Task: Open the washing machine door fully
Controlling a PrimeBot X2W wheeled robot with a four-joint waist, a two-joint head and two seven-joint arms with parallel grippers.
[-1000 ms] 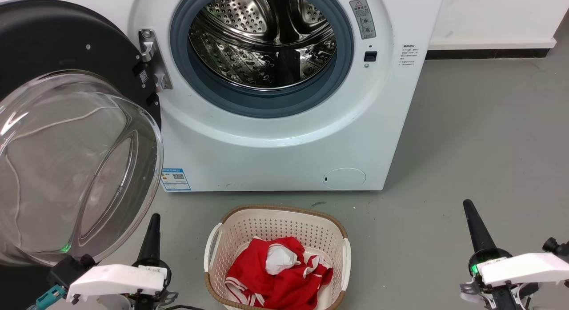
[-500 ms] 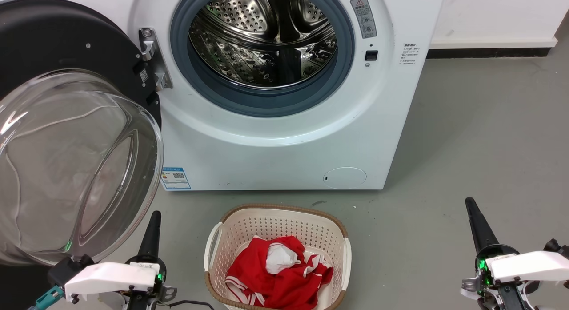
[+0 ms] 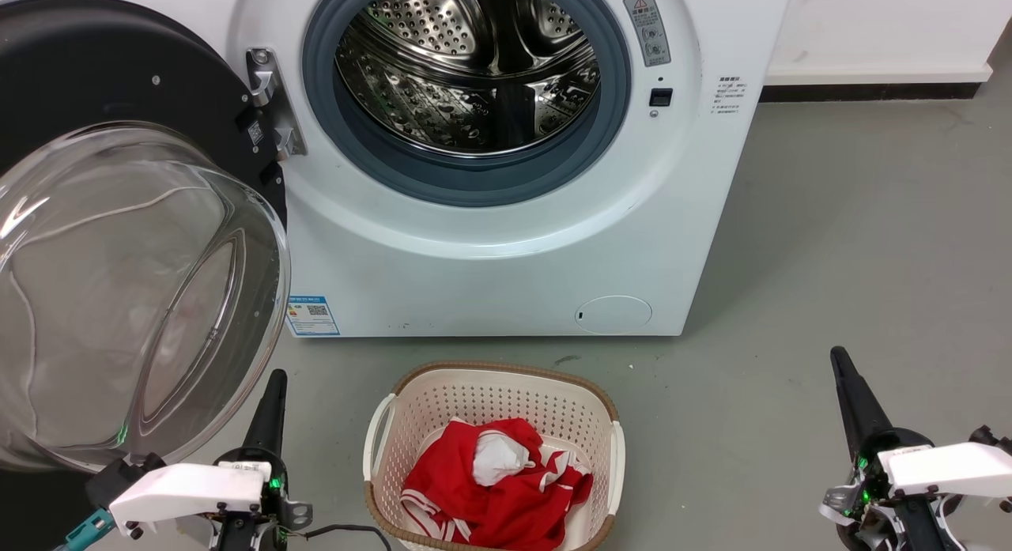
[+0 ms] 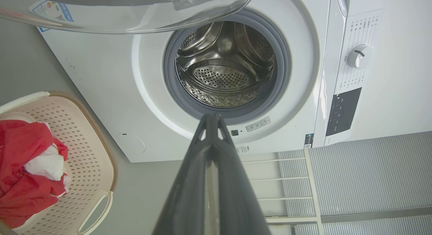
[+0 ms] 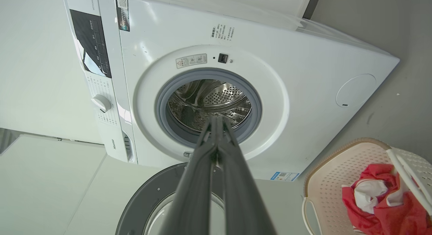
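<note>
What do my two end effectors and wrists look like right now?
The left end effector and right end effector each have two long, dark, tapering fingers on a round black base. A white angular cover caps each wrist, with a green light beside it. The left wrist also carries a teal connector and a black cable.

In the head view the washing machine door (image 3: 95, 84) runs off the left edge, and its glass bowl (image 3: 118, 298) covers the lower black disc. The washing machine (image 3: 490, 274) loses its top to the upper edge. The basket (image 3: 490, 393) is cut at its near rim, and the red garment (image 3: 506, 511) hides much of its floor. Print on the warning label (image 3: 647, 29) and blue label (image 3: 312, 316) is too small to read. In the right wrist view the fingers (image 5: 195, 187) of the right gripper (image 5: 216, 120) cross the door, which the bottom edge cuts.
</note>
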